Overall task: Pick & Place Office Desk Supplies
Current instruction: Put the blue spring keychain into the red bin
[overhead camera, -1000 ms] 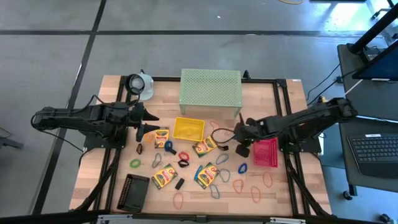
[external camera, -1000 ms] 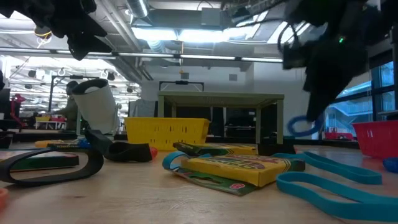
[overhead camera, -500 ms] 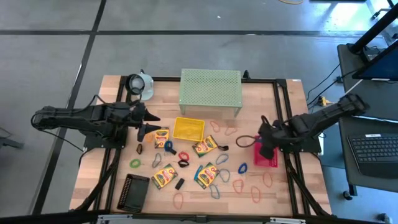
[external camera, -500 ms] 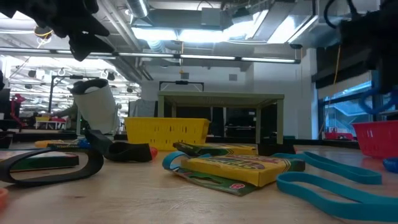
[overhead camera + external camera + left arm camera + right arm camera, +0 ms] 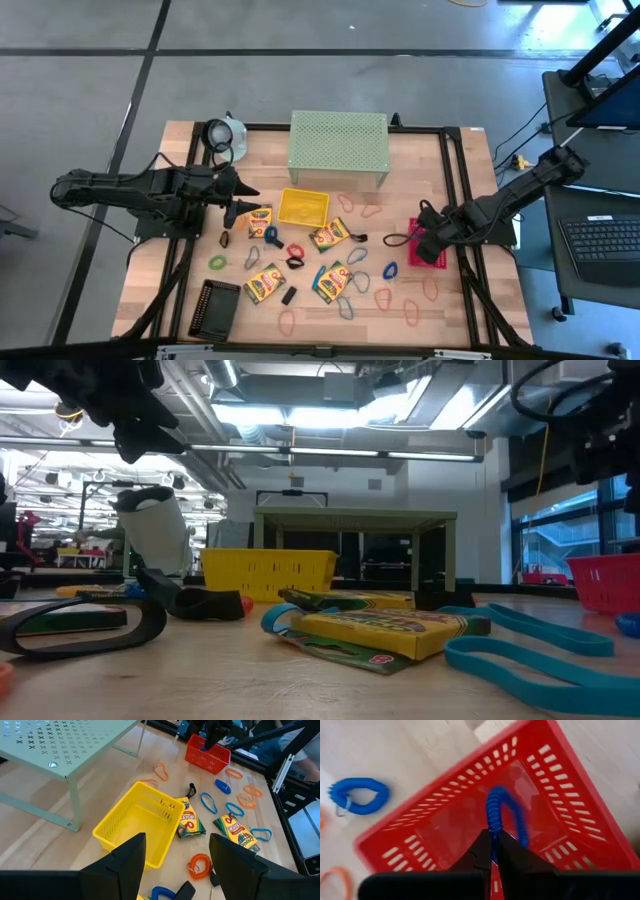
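My right gripper (image 5: 428,243) hangs over the red mesh tray (image 5: 438,259) at the table's right, shut on a blue coil loop (image 5: 506,815). My left gripper (image 5: 243,198) hovers open above the table's left side, its fingers (image 5: 135,850) facing the yellow mesh tray (image 5: 150,797) with nothing between them. Yellow-green crayon boxes (image 5: 264,283) (image 5: 332,281) (image 5: 329,235), coloured loops (image 5: 388,270) and small black clips (image 5: 289,296) lie flat on the wood in the middle. A second blue coil (image 5: 357,797) lies on the table beside the red tray. My right gripper pinches the blue coil loop at its top (image 5: 493,845) between its two fingers, coming from above and pointing down. The loop hangs below the fingers inside the red tray's opening (image 5: 580,815); I cannot tell whether its lower end touches the tray floor.
A pale green mesh shelf (image 5: 338,140) stands at the far middle, with a white lamp-like cylinder (image 5: 218,133) at the far left. A black mesh tray (image 5: 215,308) sits near the front left. Black frame rails (image 5: 462,200) run along the table's sides.
My right gripper has gone from the table's middle toward the right edge with the blue coil loop. It now stands over the red tray, and its wrist has rolled on the way. The loop stays hanging below the fingers.
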